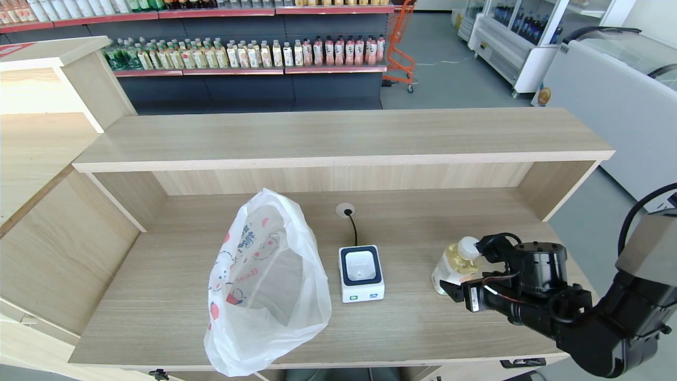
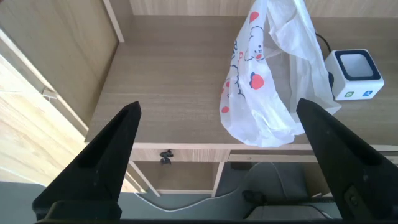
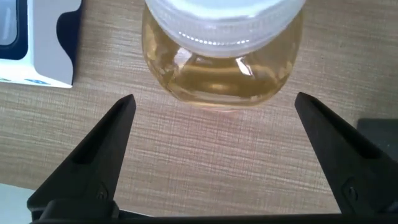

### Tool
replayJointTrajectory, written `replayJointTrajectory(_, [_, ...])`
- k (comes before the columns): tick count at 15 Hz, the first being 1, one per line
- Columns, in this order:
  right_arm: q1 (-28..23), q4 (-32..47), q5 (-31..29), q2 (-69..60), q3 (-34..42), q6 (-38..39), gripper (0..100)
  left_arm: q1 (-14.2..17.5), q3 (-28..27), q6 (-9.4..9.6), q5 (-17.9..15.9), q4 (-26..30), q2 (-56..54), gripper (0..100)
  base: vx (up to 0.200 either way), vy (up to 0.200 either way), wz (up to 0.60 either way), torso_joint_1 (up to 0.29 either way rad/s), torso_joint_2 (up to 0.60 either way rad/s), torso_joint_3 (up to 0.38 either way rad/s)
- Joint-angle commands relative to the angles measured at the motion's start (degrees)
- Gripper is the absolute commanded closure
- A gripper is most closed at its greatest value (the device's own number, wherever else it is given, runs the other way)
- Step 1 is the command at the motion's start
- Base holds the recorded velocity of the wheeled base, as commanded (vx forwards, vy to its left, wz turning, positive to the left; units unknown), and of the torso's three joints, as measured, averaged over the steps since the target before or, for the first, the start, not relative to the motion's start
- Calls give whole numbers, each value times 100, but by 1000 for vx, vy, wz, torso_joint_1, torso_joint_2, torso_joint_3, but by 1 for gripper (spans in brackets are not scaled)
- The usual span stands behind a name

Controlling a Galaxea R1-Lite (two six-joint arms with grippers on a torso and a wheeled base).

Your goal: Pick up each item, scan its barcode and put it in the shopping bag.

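My right gripper [image 1: 464,266] is wide open at the bottle [image 1: 456,263], one finger on each side of it, gripping nothing. From the right wrist the gripper [image 3: 214,102] has its tips level with the bottle's [image 3: 221,56] near side, with bare wood between the fingers. I cannot tell if either finger touches it.

The bottle stands upright near the right end of the counter [image 1: 423,328], well in from the front edge. The slanted right side panel [image 1: 560,185] rises behind it, and the raised back ledge [image 1: 344,137] closes off the far side. There is bare wood between the bottle and the scanner [image 1: 361,272], whose corner the right wrist sees just beside the bottle [image 3: 31,43].

The scanner sits mid-counter, window up, with its cable [image 1: 351,227] running back to a hole in the top. Just to its left the bag [image 1: 264,296] stands open, reaching to the front edge.

My left gripper [image 2: 219,106] is also wide open and empty, hanging off the counter's front edge near the bag [image 2: 267,81]. The left side panel [image 1: 121,201] bounds that end.
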Motion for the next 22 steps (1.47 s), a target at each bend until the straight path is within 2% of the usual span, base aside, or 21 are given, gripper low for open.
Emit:
replayJointTrajectory(1, [109,-239,-6,304,-6,-22,0,0,0,-1,4,0,-2,0,0,0,0,0,0,0])
replayJointTrajectory(4, [215,-810,-33,638,-94,-65,0,0,0,-1,4,0,-2,0,0,0,0,0,0,0])
replayJointTrajectory(9, [215,-1337,-147,1043,-384,-338,0,0,0,-1,4,0,-2,0,0,0,0,0,0,0])
replayJointTrajectory(22, [215,-1408,-121,1429,-1342,-329,0,0,0,-1,4,0,-2,0,0,0,0,0,0,0])
